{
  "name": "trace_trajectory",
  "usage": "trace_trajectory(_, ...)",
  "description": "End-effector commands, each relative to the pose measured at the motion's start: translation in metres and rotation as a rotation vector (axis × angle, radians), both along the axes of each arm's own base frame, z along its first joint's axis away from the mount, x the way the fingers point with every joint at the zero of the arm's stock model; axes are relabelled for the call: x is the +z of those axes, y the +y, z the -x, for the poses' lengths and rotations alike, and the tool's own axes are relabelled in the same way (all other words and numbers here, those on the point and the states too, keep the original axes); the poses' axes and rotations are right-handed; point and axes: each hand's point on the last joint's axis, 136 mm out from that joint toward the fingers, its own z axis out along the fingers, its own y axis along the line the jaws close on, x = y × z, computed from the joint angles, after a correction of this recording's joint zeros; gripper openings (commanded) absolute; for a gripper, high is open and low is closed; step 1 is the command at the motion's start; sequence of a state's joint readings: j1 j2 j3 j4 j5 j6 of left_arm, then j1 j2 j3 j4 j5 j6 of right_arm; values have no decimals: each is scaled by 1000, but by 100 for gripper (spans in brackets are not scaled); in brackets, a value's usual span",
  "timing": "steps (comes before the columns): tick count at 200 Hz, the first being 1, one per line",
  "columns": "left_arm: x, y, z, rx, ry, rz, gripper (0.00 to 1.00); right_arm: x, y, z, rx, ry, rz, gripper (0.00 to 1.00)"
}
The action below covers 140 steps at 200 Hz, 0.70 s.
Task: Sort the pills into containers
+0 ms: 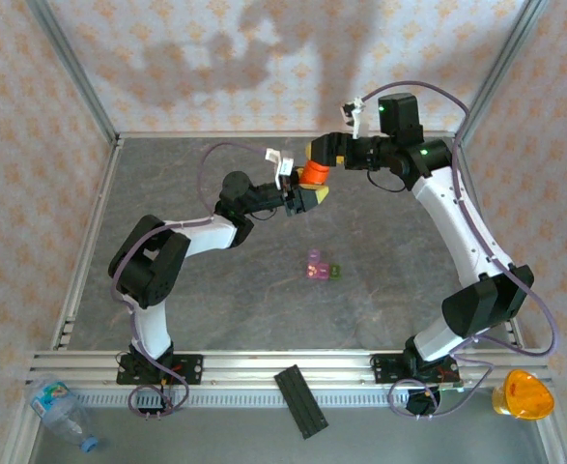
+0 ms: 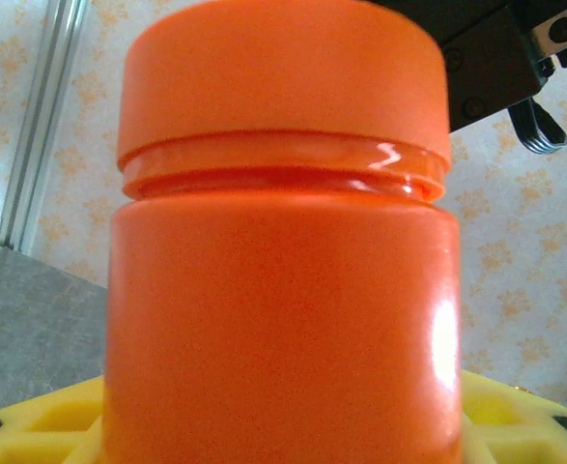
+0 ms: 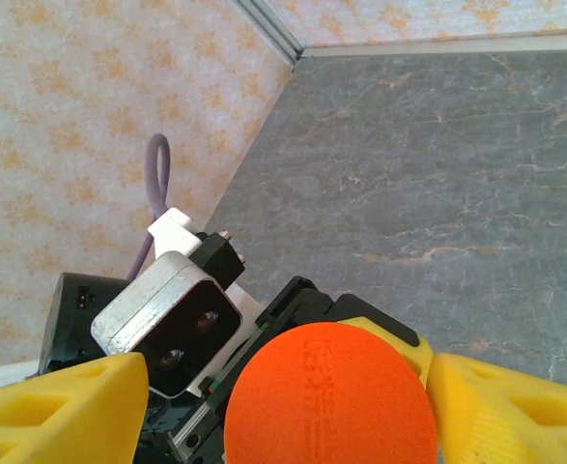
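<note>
An orange bottle with a cap hangs in mid-air above the back of the table. My left gripper is shut on its body, and in the left wrist view the bottle stands upright between the yellow fingers. My right gripper comes from above, open, its yellow fingers straddling the cap with a gap on the left side. The containers, a pink-purple box joined to a smaller green one, lie on the table nearer the middle. The pills are hidden.
The grey table is walled by patterned panels and metal posts. A black flat piece lies on the near rail. A clear water bottle sits at the near left and a yellow-orange object at the near right.
</note>
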<state>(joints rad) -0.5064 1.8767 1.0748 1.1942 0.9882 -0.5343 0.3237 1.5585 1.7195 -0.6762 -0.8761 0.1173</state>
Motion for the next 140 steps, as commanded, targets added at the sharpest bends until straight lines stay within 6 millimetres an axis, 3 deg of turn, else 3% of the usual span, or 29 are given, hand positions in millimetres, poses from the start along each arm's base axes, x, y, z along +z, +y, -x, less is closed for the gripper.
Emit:
trace_trajectory(1,19,0,4,-29,-58,37,0,-2,1,6,36,-5,4,75)
trace_trajectory(79,21,0,3,-28,-59,39,0,-14,-2,5,20,22,34,60)
trace_trajectory(120,23,-1,2,-25,-65,43,0,-17,-2,4,20,35,35,41)
trace_trajectory(140,25,0,0,-15,-68,46,0,-20,-1,5,24,53,29,38)
